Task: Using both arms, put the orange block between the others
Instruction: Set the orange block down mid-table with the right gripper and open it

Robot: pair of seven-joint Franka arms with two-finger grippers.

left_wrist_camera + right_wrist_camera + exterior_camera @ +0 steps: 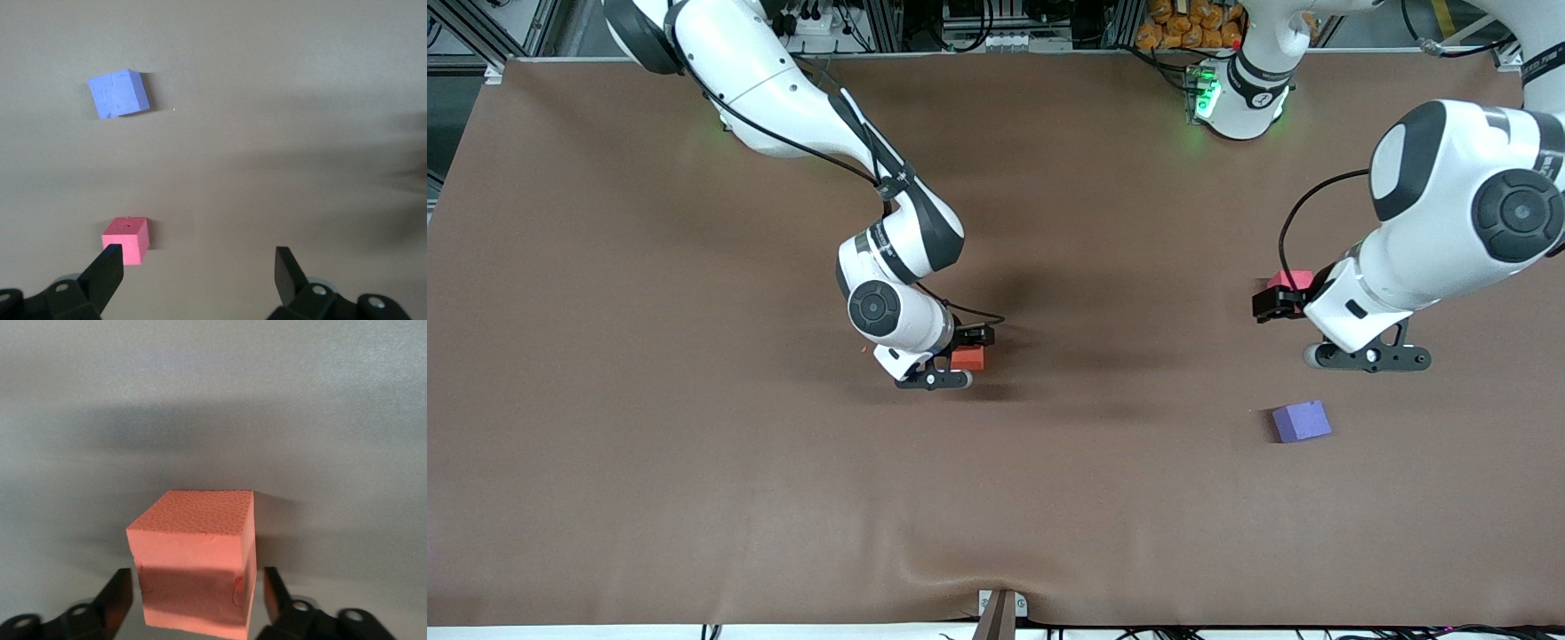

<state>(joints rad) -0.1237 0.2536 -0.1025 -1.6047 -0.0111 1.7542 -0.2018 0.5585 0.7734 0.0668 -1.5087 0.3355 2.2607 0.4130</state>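
A brown table (649, 462) fills the front view, with no container seen on it. Above its top edge, near upper centre-right of the frame, a heap of orange objects (1190, 25) is visible among cables and framing; what they are cannot be told.

Left of centre in the frame, the right arm (783, 98) is seen reaching down from the upper left. The right gripper (960, 360) is placed low at the table around the orange block (967, 358). In the right wrist view the orange block (193, 567) is seen resting on the cloth between two black fingers (115, 600) — a narrow gap is visible at each side, so the jaws are parted and the cube is not clamped.

Toward the right of the frame, the left arm (1458, 204) is seen entering from the upper right. The left gripper (1276, 302) is held spread wide and empty, high above the table. In the left wrist view the pinkish-red cube (125, 240) is seen just past one fingertip (107, 267), outside the jaws.

The purple cube (1302, 420) lies lower right in the frame, nearer the front camera than the pinkish-red one — bare cloth lies between the two.
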